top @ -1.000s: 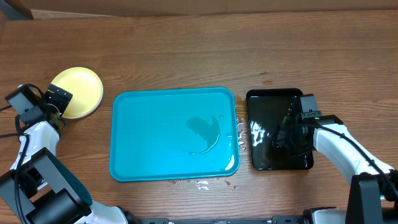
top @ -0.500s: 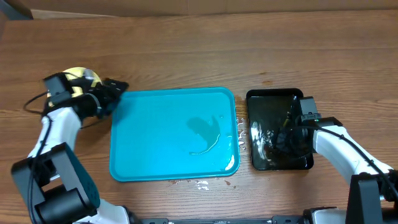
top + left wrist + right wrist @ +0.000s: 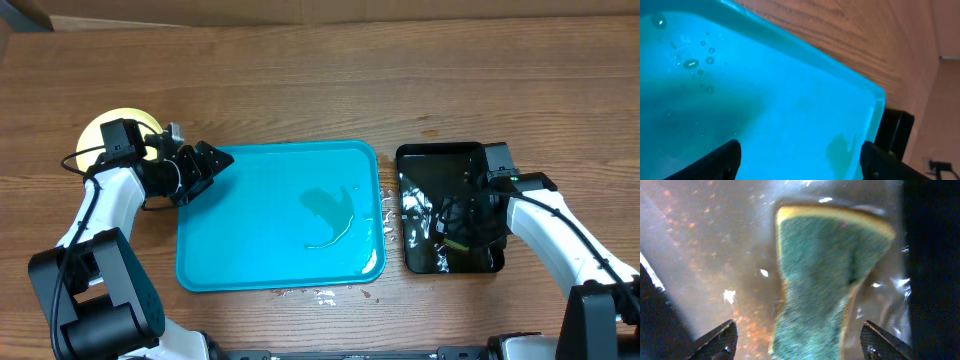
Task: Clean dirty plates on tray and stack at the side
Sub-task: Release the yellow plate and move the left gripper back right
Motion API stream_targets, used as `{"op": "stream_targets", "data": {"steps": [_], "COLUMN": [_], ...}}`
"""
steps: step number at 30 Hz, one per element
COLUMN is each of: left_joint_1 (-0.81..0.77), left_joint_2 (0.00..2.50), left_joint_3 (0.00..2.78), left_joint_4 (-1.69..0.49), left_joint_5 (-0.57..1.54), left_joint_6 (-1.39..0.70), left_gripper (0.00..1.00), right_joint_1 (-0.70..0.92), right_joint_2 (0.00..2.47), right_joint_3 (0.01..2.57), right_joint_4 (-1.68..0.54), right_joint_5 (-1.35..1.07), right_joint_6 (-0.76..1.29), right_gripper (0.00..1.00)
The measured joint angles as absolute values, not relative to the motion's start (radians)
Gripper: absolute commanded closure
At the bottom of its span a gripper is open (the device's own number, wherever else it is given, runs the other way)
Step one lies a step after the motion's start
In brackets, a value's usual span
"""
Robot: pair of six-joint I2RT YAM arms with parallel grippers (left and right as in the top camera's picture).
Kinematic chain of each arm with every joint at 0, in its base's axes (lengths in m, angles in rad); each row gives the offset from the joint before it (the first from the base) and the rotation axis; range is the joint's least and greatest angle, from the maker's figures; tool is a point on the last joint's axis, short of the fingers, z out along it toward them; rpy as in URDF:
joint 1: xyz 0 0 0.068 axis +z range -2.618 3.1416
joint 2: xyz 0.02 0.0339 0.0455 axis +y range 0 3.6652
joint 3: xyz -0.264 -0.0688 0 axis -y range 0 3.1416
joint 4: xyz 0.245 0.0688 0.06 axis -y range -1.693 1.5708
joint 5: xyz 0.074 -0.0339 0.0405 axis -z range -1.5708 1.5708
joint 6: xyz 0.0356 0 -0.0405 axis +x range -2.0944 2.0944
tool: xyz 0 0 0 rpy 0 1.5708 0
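Observation:
The turquoise tray point(image 3: 270, 250) lies mid-table with a film of water on it and no plates; it fills the left wrist view point(image 3: 765, 90). A pale yellow-green plate point(image 3: 100, 130) sits at the far left, partly hidden by my left arm; I cannot tell if other plates lie under it. My left gripper point(image 3: 212, 168) is open and empty over the tray's left edge, as the left wrist view point(image 3: 800, 155) shows. My right gripper point(image 3: 455, 222) is open just above a green and yellow sponge point(image 3: 825, 280), its fingers either side of it point(image 3: 799, 337).
The sponge lies in a wet, glossy black tray point(image 3: 430, 165) right of the turquoise tray. A dark puddle point(image 3: 330, 215) sits on the turquoise tray's right half. Water drops point(image 3: 390, 215) lie on the wood between the trays and along the front rim.
My left arm has swung right from the plate at the far left to the turquoise tray's left edge. My right gripper has opened wider inside the black tray.

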State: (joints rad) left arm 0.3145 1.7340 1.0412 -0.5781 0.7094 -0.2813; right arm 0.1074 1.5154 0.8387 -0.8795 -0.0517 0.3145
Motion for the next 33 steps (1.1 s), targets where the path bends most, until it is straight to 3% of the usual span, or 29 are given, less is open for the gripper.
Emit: {"op": "stream_targets", "data": {"steps": [4,10,14,15,19,22,26,33], "left_joint_1": [0.315,0.315,0.315,0.315,0.315,0.315,0.315,0.315], "left_joint_2": [1.734,1.734,1.734,1.734,1.734,1.734,1.734,1.734], "left_joint_3": [1.042,1.042,1.042,1.042,1.042,1.041,1.042,1.042], "left_joint_4": [-0.604,-0.641,-0.656,-0.659,-0.66,-0.66,-0.66,-0.658], "left_joint_5": [0.688,0.654,0.638,0.634,0.627,0.623,0.619,0.604], "left_joint_6": [-0.25,-0.225,-0.212,-0.209,-0.202,-0.198,-0.186,-0.179], "left_gripper": [0.27,0.26,0.26,0.26,0.25,0.23,0.22,0.21], "right_joint_1": [0.107,0.107,0.107,0.107,0.107,0.108,0.108,0.109], "right_joint_2": [1.515,1.515,1.515,1.515,1.515,1.515,1.515,1.515], "right_joint_3": [0.836,0.755,0.729,0.727,0.731,0.756,0.778,0.781], "right_joint_4": [-0.826,-0.715,-0.687,-0.681,-0.673,-0.693,-0.691,-0.7], "right_joint_5": [-0.019,-0.025,-0.038,-0.044,-0.087,-0.123,-0.129,-0.041], "right_joint_6": [0.327,0.337,0.344,0.337,0.31,0.297,0.285,0.295], "right_gripper": [0.3,0.78,0.94,0.94,0.48,0.34,0.27,0.26]}}
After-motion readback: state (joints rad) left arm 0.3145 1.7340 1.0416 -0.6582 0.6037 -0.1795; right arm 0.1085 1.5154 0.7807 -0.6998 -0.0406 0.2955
